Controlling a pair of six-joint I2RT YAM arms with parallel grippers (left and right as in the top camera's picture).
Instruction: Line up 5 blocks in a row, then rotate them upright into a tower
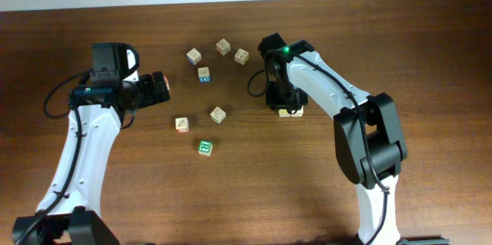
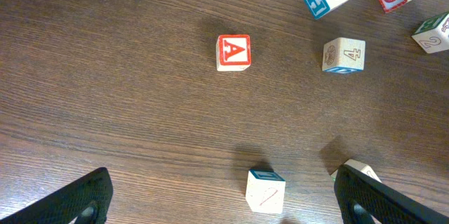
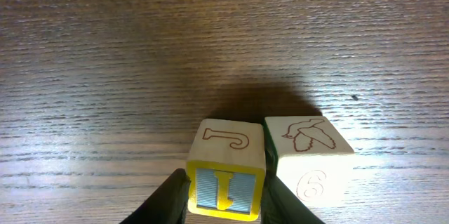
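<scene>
With the right tool (image 3: 226, 192) closed against both sides of the yellow-faced J block (image 3: 226, 161), which sits on the surface (image 3: 140, 55) just beside the bird block (image 3: 312, 154), a turn could knock that neighbour askew, since one finger is squeezed between them; the left tool (image 2: 221, 182) hangs wide apart.

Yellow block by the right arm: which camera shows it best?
Right wrist: the yellow block fills the foreground between the fingers, J faces readable. Overhead shows only a sliver under the right gripper. Left wrist: not in view.
</scene>
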